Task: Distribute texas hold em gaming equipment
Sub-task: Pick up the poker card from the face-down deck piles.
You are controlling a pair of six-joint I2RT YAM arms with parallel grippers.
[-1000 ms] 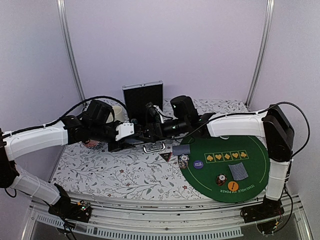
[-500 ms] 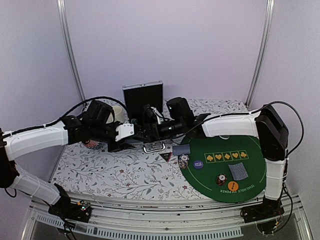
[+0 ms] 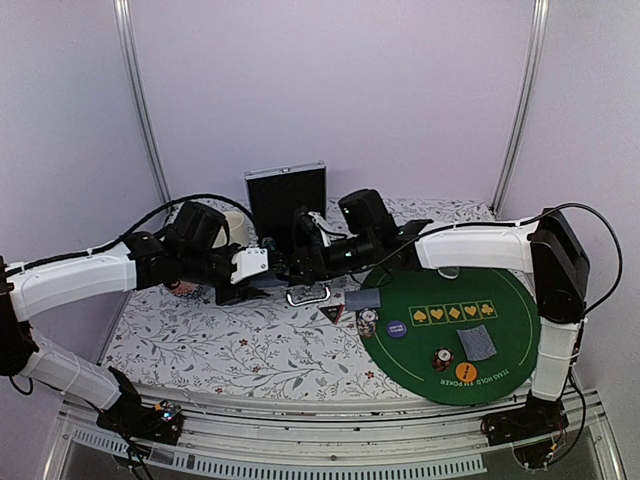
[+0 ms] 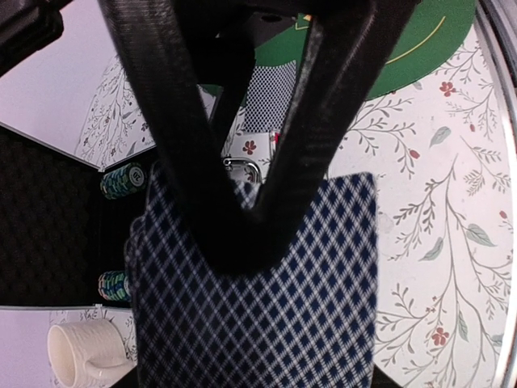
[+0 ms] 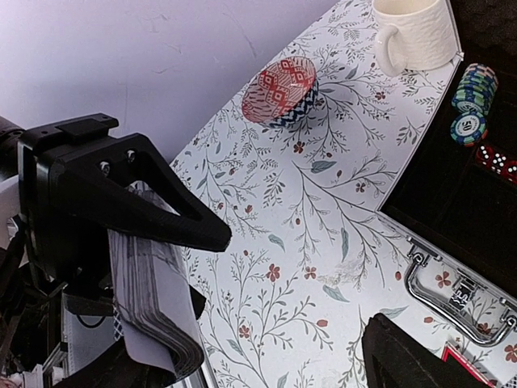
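My left gripper (image 4: 242,234) is shut on a deck of blue diamond-backed playing cards (image 4: 266,307), held above the flowered table. In the top view it (image 3: 262,262) meets my right gripper (image 3: 300,262) in front of the open black case (image 3: 287,200). The right gripper (image 5: 303,283) stands open, and the deck (image 5: 153,307) shows edge-on beside its left finger (image 5: 161,210). On the green mat (image 3: 500,300) lie two cards (image 3: 363,298) (image 3: 477,343), two chip stacks (image 3: 368,322) (image 3: 442,357), a purple button (image 3: 396,327) and an orange button (image 3: 464,373). A dark triangular marker (image 3: 334,313) lies at the mat's edge.
The case holds chip stacks (image 5: 472,101) and red dice (image 5: 497,162); its metal handle (image 5: 452,283) faces the table's middle. A cream mug (image 5: 412,32) and a red patterned bowl (image 5: 283,89) stand at the back left.
The right gripper's jaws have narrowed a little and its wrist has shifted slightly beside the deck. The left arm holds the deck still.
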